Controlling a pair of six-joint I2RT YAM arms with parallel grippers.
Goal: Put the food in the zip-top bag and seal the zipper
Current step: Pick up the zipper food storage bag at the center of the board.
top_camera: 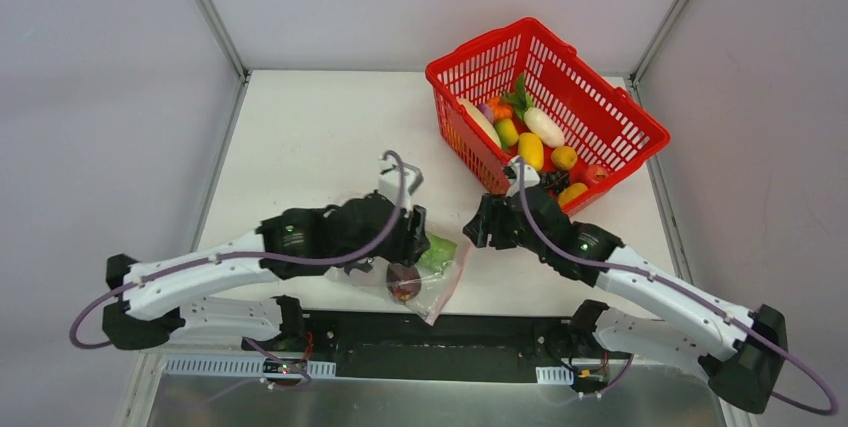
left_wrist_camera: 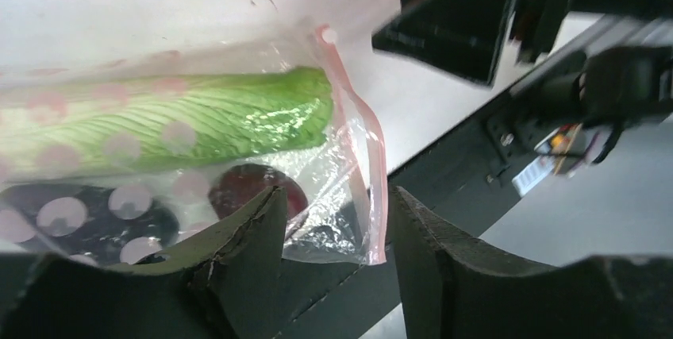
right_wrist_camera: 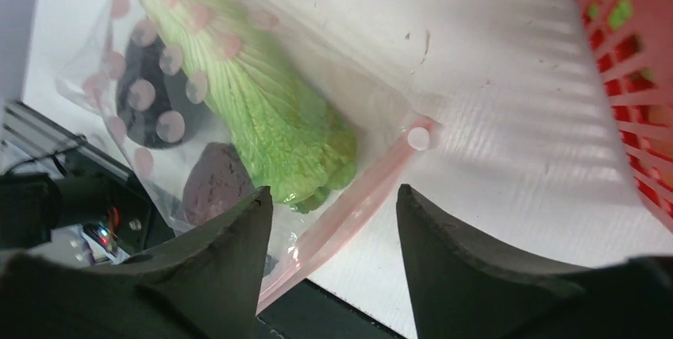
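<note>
The clear zip-top bag (top_camera: 440, 282) lies at the table's near edge between both arms. It holds food: a green leafy piece (left_wrist_camera: 198, 121), a dark red piece (left_wrist_camera: 254, 186) and a dark purple one (left_wrist_camera: 95, 220). The pink zipper (right_wrist_camera: 357, 200) runs along the bag's mouth edge. My left gripper (left_wrist_camera: 337, 208) is open, and the bag's corner with the zipper (left_wrist_camera: 381, 204) lies well below its fingers. My right gripper (right_wrist_camera: 333, 204) is open well above the table, beside the zipper strip. More food (top_camera: 530, 147) sits in the red basket.
The red mesh basket (top_camera: 600, 97) stands at the back right, close behind my right gripper (top_camera: 478, 227). A black rail (top_camera: 440, 347) runs along the table's near edge, and the bag's corner hangs over it. White walls close in the table on both sides.
</note>
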